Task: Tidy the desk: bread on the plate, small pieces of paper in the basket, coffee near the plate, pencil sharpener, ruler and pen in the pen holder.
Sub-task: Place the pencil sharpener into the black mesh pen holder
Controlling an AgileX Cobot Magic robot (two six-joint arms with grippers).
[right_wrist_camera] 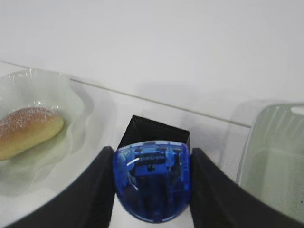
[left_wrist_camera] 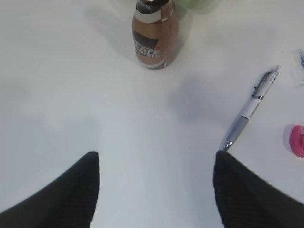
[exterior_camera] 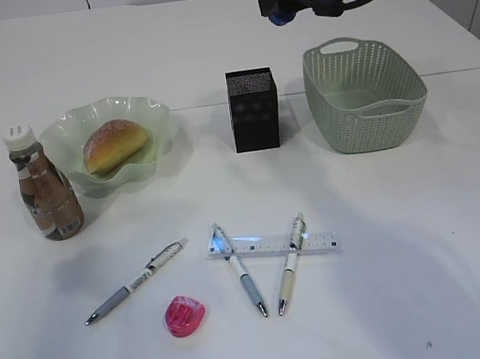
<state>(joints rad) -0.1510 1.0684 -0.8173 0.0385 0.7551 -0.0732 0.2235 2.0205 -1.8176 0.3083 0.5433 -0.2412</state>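
From the exterior view we see the bread (exterior_camera: 115, 145) lying in the plate (exterior_camera: 107, 141), the coffee (exterior_camera: 45, 190) just beside it, and the pen holder (exterior_camera: 254, 109) between plate and basket (exterior_camera: 364, 92). The ruler (exterior_camera: 273, 245) lies across two pens near a pink pencil sharpener (exterior_camera: 185, 315).

On the left wrist view, we find the left gripper (left_wrist_camera: 156, 183) spread wide, empty above the desk (left_wrist_camera: 71, 95).

On the right wrist view, our right gripper (right_wrist_camera: 152, 187) clamps a blue pencil sharpener (right_wrist_camera: 152, 185) above the pen holder.
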